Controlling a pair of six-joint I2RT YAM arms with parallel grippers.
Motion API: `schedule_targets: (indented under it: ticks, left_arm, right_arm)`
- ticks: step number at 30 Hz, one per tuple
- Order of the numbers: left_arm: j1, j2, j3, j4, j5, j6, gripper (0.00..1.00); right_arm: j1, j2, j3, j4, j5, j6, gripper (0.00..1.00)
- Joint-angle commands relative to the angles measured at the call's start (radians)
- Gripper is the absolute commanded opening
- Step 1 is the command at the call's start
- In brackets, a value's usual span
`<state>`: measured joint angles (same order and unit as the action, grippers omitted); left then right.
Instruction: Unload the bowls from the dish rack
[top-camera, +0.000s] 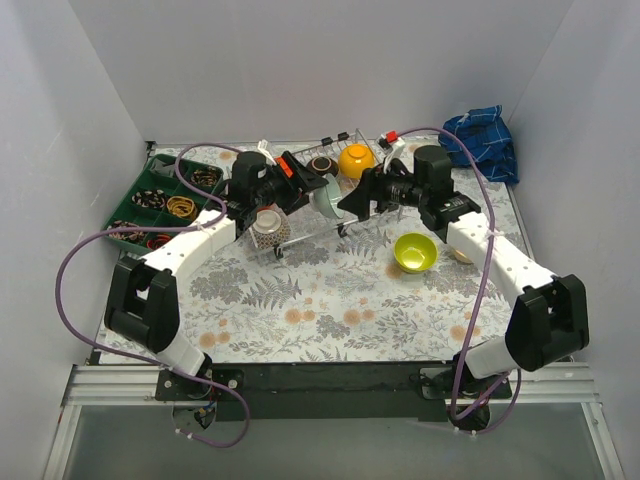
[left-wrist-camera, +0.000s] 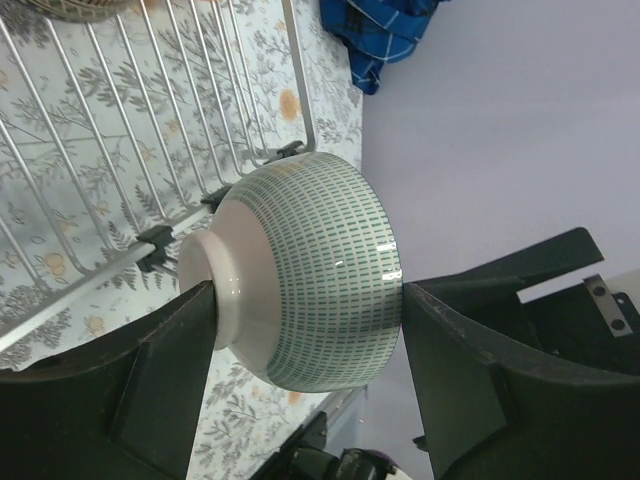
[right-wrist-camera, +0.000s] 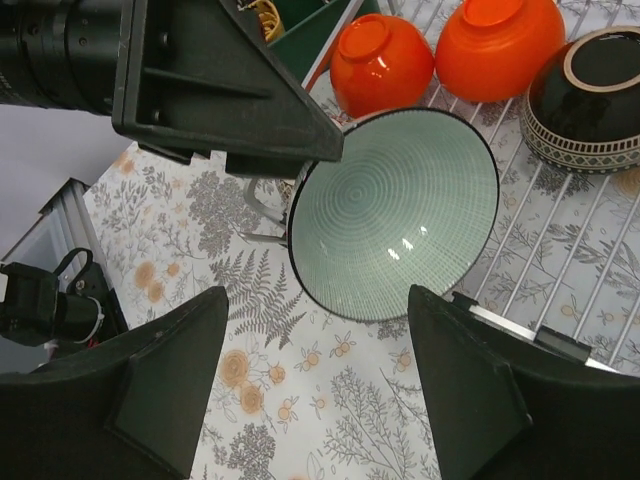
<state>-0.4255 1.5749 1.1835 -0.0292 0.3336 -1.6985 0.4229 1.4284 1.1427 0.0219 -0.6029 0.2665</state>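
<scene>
My left gripper (left-wrist-camera: 305, 300) is shut on a pale green bowl with a dash pattern (left-wrist-camera: 310, 270), one finger on its foot and the other on its rim. The bowl is tipped on its side above the near edge of the silver wire dish rack (left-wrist-camera: 100, 150). From above, this bowl (top-camera: 326, 198) hangs between both grippers. My right gripper (right-wrist-camera: 315, 360) is open and empty, and faces the bowl's inside (right-wrist-camera: 395, 215) from just short of it. Two orange bowls (right-wrist-camera: 382, 62) (right-wrist-camera: 498, 45) and a black patterned bowl (right-wrist-camera: 590, 100) lie upside down in the rack (right-wrist-camera: 560, 250). A patterned bowl (top-camera: 268, 228) sits at the rack's left end.
A yellow-green bowl (top-camera: 414, 252) stands on the floral tablecloth right of the rack, below my right arm. A green compartment tray (top-camera: 165, 200) with small items lies at the far left. A blue checked cloth (top-camera: 485, 140) is bunched in the back right corner.
</scene>
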Motion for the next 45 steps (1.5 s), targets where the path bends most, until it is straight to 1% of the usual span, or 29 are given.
schedule_targets:
  ticks: [1,7,10,13,14,16,17,19,20,22,23,26,27,29,30,31,33,34,36,37,38,40,41,45]
  left_arm:
    - [0.002,-0.101,-0.038,0.164,0.085,-0.131,0.0]
    - [-0.004,-0.127,-0.097,0.224,0.11,-0.19,0.0]
    - [-0.007,-0.139,-0.127,0.238,0.108,-0.202,0.0]
    - [-0.009,-0.15,-0.148,0.241,0.111,-0.204,0.0]
    - [-0.01,-0.153,-0.153,0.242,0.11,-0.204,0.0]
    - [-0.01,-0.161,-0.171,0.242,0.107,-0.202,0.0]
    - [-0.009,-0.17,-0.177,0.242,0.105,-0.198,0.0]
    - [-0.009,-0.179,-0.194,0.241,0.104,-0.191,0.0]
    - [-0.009,-0.185,-0.197,0.241,0.105,-0.185,0.0]
    - [-0.009,-0.19,-0.208,0.236,0.114,-0.179,0.0]
    - [-0.009,-0.19,-0.211,0.235,0.117,-0.179,0.02]
    - [-0.009,-0.199,-0.217,0.224,0.119,-0.153,0.25]
    - [-0.01,-0.21,-0.214,0.216,0.114,-0.129,0.42]
    - [-0.009,-0.225,-0.194,0.167,0.088,-0.087,0.58]
    - [-0.01,-0.233,-0.187,0.146,0.078,-0.063,0.7]
    - [-0.01,-0.251,-0.174,0.096,0.065,-0.002,0.76]
    - [-0.01,-0.272,-0.142,0.039,0.019,0.063,0.82]
    - [-0.01,-0.295,-0.136,-0.027,-0.002,0.118,0.87]
    - [-0.009,-0.329,-0.136,-0.075,-0.071,0.178,0.92]
    - [-0.009,-0.366,-0.142,-0.116,-0.099,0.235,0.97]
    - [-0.009,-0.383,-0.15,-0.136,-0.166,0.261,0.98]
    - [-0.01,-0.415,-0.173,-0.191,-0.229,0.318,0.98]
    - [-0.009,-0.44,-0.177,-0.21,-0.263,0.371,0.98]
    - [-0.01,-0.484,-0.188,-0.307,-0.402,0.474,0.98]
  right_arm:
    - [0.042,0.039,0.077,0.016,-0.006,-0.039,0.8]
    - [0.088,0.093,0.1,0.0,0.0,-0.055,0.76]
    - [0.114,0.116,0.115,-0.02,0.002,-0.069,0.71]
    - [0.137,0.125,0.129,-0.053,0.009,-0.082,0.62]
    - [0.145,0.129,0.134,-0.06,0.009,-0.088,0.53]
    - [0.152,0.124,0.137,-0.083,0.025,-0.102,0.4]
    - [0.157,0.119,0.137,-0.094,0.031,-0.108,0.26]
    - [0.163,0.107,0.137,-0.128,0.048,-0.128,0.16]
    - [0.169,0.103,0.137,-0.138,0.055,-0.136,0.09]
    - [0.175,0.084,0.135,-0.174,0.078,-0.16,0.03]
    - [0.18,0.076,0.132,-0.186,0.086,-0.168,0.01]
    - [0.186,0.041,0.115,-0.232,0.124,-0.196,0.01]
    - [0.188,0.021,0.111,-0.244,0.149,-0.202,0.01]
    - [0.188,0.0,0.098,-0.296,0.173,-0.225,0.01]
    - [0.189,-0.022,0.097,-0.315,0.187,-0.234,0.01]
    - [0.188,-0.034,0.092,-0.339,0.213,-0.24,0.01]
    - [0.191,-0.071,0.075,-0.399,0.256,-0.254,0.01]
    - [0.191,-0.081,0.066,-0.418,0.27,-0.256,0.01]
    - [0.195,-0.123,0.029,-0.465,0.304,-0.259,0.01]
    - [0.198,-0.135,0.013,-0.474,0.313,-0.259,0.01]
    - [0.198,-0.15,-0.023,-0.485,0.324,-0.254,0.01]
    - [0.201,-0.18,-0.046,-0.525,0.351,-0.251,0.01]
    - [0.208,-0.189,-0.055,-0.54,0.359,-0.251,0.01]
    - [0.243,-0.209,-0.087,-0.603,0.446,-0.257,0.01]
